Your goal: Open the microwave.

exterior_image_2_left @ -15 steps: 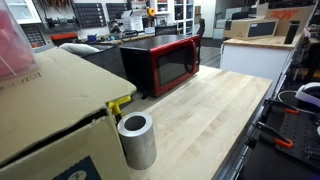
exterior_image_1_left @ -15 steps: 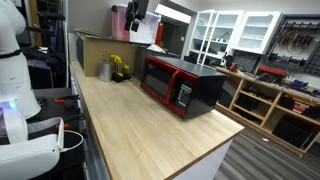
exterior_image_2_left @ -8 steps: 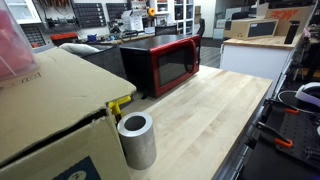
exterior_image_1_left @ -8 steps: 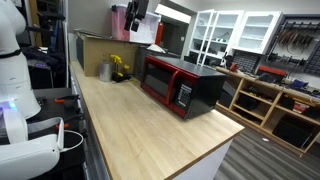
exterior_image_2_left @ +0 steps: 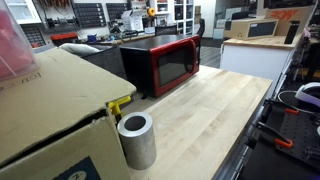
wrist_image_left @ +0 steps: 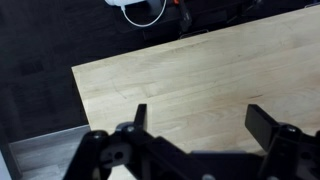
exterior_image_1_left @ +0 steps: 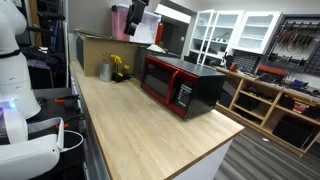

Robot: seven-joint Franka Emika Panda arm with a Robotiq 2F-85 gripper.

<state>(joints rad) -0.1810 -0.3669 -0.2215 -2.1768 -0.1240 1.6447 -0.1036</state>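
The microwave (exterior_image_1_left: 180, 85) stands on the wooden countertop, black with a red-framed front, and its dark glass door is shut. It also shows in an exterior view (exterior_image_2_left: 165, 62). My gripper (exterior_image_1_left: 137, 12) hangs high above the front of the counter, well apart from the microwave. In the wrist view my gripper (wrist_image_left: 200, 112) is open and empty, with both black fingers over bare wood. The microwave is out of the wrist view.
A large brown cardboard box (exterior_image_1_left: 95, 48) (exterior_image_2_left: 50, 110) stands at the counter's end, with a grey cylinder (exterior_image_2_left: 137, 140) and a yellow object (exterior_image_2_left: 120, 103) beside it. The countertop (exterior_image_1_left: 150, 130) ends in a front edge. White shelving (exterior_image_1_left: 235, 30) stands beyond it.
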